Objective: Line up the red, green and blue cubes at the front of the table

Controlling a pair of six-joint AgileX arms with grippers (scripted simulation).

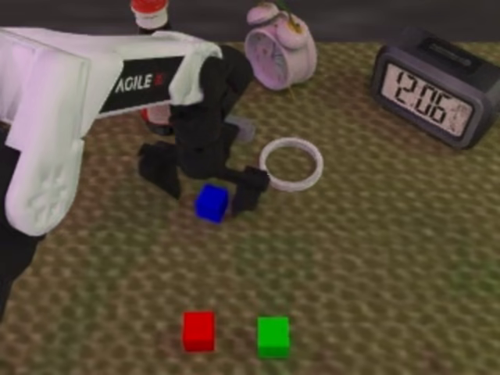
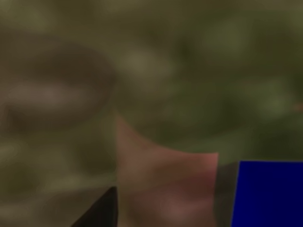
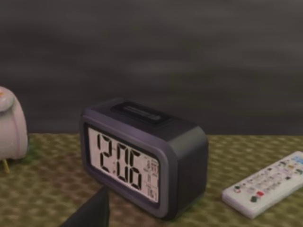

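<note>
— What does the left arm (image 1: 70, 94), reaching past the pink alarm clock (image 1: 281, 47), look like?

— Glossy white shell, rounded and blocky. A black band runs along its forearm section with "AGILE" in white letters and a small red mark after them.

— And toward the clock?

— The white casing ends in a matte black wrist housing. The left gripper (image 1: 205, 186) is black too, with two squarish fingers (image 1: 161, 169). At the shoulder end, a white rounded cap shows a faint moulded pattern.
</note>
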